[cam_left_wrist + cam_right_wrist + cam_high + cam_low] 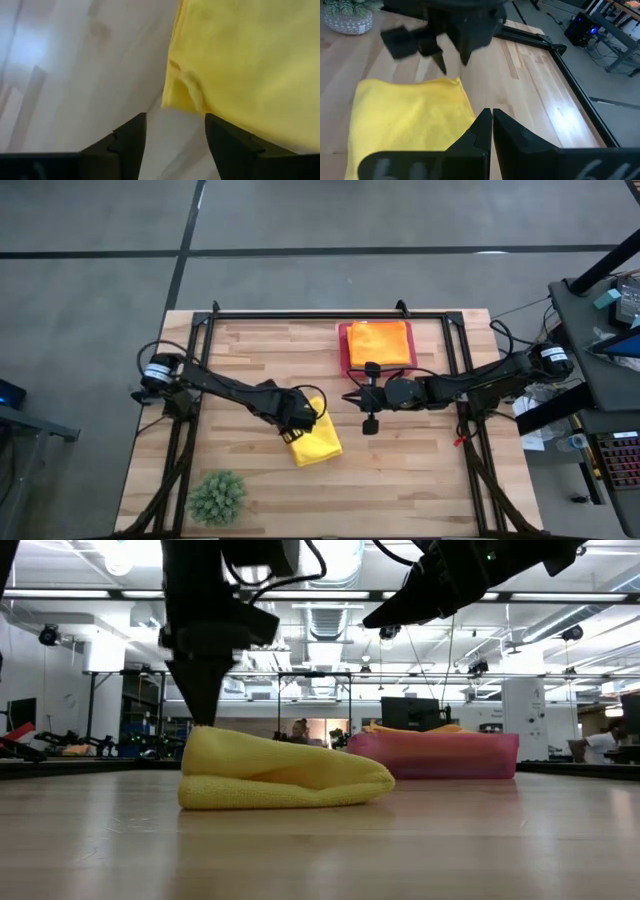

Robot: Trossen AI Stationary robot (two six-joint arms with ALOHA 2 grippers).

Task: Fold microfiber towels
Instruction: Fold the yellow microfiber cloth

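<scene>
High view: folded yellow microfiber towel (317,442), soft and puffy, lies mid-table on pale wood planks (420,470). Left gripper (312,414) sits at its corner w/ jaws spread, holding nothing. Right gripper (347,395) hangs nearby, jaws pressed together. Orange towel (379,340) rests in rigid pink tray (344,352).

No text, label, brand, number or sign can be read in any view.

light: bright overhead | glare: tabletop (560,117) | blur: left wrist
</scene>
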